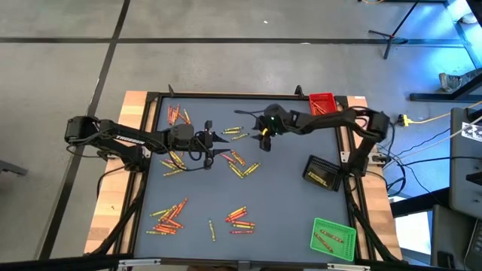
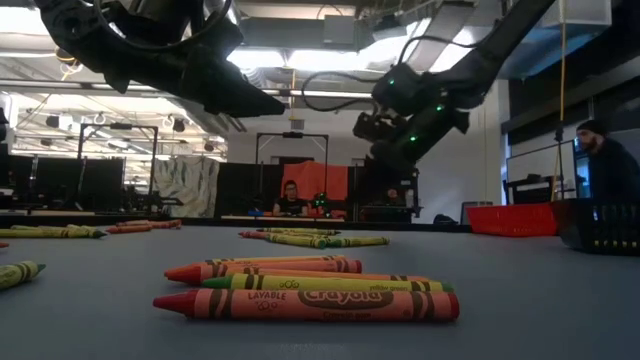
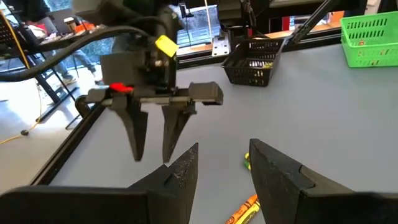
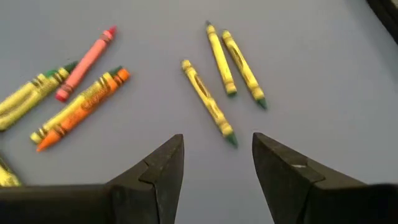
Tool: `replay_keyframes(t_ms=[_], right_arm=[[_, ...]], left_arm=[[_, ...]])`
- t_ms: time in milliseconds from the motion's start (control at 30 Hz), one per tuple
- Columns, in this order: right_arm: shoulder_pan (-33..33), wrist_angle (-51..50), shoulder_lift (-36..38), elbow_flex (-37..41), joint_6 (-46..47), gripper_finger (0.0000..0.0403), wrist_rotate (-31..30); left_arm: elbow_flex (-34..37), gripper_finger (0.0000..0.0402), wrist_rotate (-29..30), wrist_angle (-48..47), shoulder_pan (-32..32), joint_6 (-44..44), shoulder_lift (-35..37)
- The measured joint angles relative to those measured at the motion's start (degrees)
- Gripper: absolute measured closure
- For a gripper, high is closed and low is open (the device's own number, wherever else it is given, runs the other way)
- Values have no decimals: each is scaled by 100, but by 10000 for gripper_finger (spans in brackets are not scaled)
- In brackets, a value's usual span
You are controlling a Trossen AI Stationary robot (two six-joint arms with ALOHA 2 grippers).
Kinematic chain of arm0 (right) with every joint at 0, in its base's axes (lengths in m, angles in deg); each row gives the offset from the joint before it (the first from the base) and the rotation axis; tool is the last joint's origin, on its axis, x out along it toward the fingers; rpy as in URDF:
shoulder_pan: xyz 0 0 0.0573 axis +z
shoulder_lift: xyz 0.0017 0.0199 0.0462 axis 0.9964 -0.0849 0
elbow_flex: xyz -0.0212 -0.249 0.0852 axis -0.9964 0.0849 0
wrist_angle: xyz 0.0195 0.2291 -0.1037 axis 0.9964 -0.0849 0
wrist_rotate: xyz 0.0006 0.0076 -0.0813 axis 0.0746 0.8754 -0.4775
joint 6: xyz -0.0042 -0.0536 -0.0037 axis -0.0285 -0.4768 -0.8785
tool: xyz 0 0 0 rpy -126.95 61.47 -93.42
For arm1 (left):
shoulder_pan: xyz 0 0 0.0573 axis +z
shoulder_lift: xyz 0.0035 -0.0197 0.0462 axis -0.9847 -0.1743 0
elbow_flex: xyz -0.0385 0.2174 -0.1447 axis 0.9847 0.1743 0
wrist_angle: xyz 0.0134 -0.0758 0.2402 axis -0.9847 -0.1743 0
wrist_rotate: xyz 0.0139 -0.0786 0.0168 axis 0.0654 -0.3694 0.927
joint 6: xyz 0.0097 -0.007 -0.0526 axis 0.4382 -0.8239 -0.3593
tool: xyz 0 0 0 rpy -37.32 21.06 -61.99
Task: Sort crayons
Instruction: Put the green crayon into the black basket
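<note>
High view: crayons point(image 1: 235, 161) lie scattered in clusters over the grey tabletop point(image 1: 286, 203), mostly its left half and centre. Left gripper point(image 1: 224, 144) hovers near table centre, right gripper point(image 1: 264, 140) just beside it, tips apart. Red tray point(image 1: 322, 103) sits at the far right corner, black tray point(image 1: 323, 172) by the right edge, green tray point(image 1: 333, 239) at the near right corner.

Low view: four crayons point(image 2: 310, 291) lie bunched in front; both arms hang above the table. A person point(image 2: 612, 165) stands at right.

Left wrist view: left gripper point(image 3: 225, 167) is part open, holding nothing, an orange crayon point(image 3: 243, 211) below. Right gripper point(image 3: 155, 140) faces it, fingers apart, empty.

Right wrist view: right gripper point(image 4: 217, 163) is part open and empty above three yellow crayons point(image 4: 221, 78).
</note>
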Motion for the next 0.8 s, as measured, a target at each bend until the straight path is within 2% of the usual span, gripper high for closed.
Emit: replay_keyframes(t_ms=[200, 633, 800], right_arm=[[-64, -51, -581, -560, -171, 214, 42], [-69, -1178, -1418, -1482, -333, 215, -9], [-50, -1385, -1514, -1602, -483, 245, -225]], left_arm=[[0, 274, 2, 0, 2, 0, 0], [0, 274, 3, -2, 2, 0, 0], [0, 274, 7, 0, 2, 0, 0]])
